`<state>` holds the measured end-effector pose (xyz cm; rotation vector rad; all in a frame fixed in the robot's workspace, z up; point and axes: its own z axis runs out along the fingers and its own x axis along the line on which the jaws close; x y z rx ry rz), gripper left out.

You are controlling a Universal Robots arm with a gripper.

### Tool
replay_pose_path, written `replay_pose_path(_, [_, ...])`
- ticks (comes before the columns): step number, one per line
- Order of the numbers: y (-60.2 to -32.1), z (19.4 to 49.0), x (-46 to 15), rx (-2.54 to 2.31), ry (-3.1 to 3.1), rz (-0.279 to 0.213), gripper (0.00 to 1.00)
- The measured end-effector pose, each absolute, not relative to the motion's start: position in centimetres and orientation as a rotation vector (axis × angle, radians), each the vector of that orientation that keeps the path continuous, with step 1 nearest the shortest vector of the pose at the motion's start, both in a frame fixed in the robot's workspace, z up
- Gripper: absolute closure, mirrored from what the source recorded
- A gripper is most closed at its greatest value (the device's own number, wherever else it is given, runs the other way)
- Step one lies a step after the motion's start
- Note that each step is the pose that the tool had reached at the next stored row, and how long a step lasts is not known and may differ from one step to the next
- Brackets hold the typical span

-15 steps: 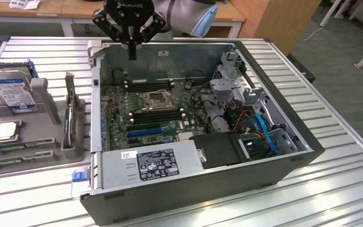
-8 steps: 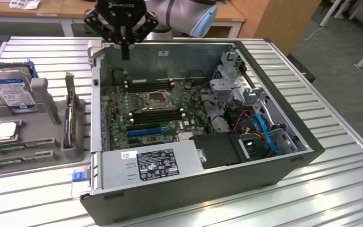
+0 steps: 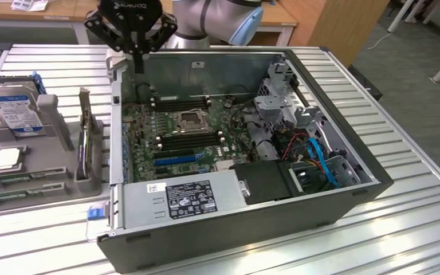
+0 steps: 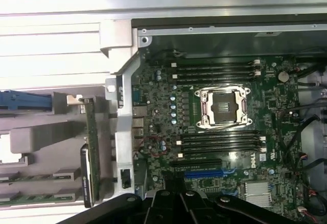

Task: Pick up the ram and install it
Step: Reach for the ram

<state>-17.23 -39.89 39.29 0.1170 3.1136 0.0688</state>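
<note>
Your stock, sorted by size, each placed against the computer case:
- Computer case (image 3: 281,229): lid off, motherboard exposed.
- Grey tray (image 3: 32,206): outside the case, against its side wall.
- Gripper (image 3: 140,66): above the case's corner on the tray side, fingers pressed together, holding nothing.
- Hard drive (image 3: 14,112): in the tray, on its side away from the case.
- Ram (image 3: 84,126): green stick in the tray, outside the case, in front of the CPU chip.

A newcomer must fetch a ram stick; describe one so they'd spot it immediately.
On the exterior view's left, beside the open computer case, sits a grey holder. Just in front of its silver CPU chip lies the ram stick: long, thin, green, unlike the boxy blue-labelled hard drive.
</note>
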Motion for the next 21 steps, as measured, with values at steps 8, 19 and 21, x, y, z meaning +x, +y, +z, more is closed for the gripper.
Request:
replay_pose_path(8, [-39.9,39.3,-18.8,0.117,3.114,0.069,0.90])
replay_pose_path(19, [-39.9,39.3,-20.7,0.117,3.114,0.069,0.90])
replay_pose_path(21, [-39.9,39.3,-20.9,0.117,3.114,0.069,0.90])
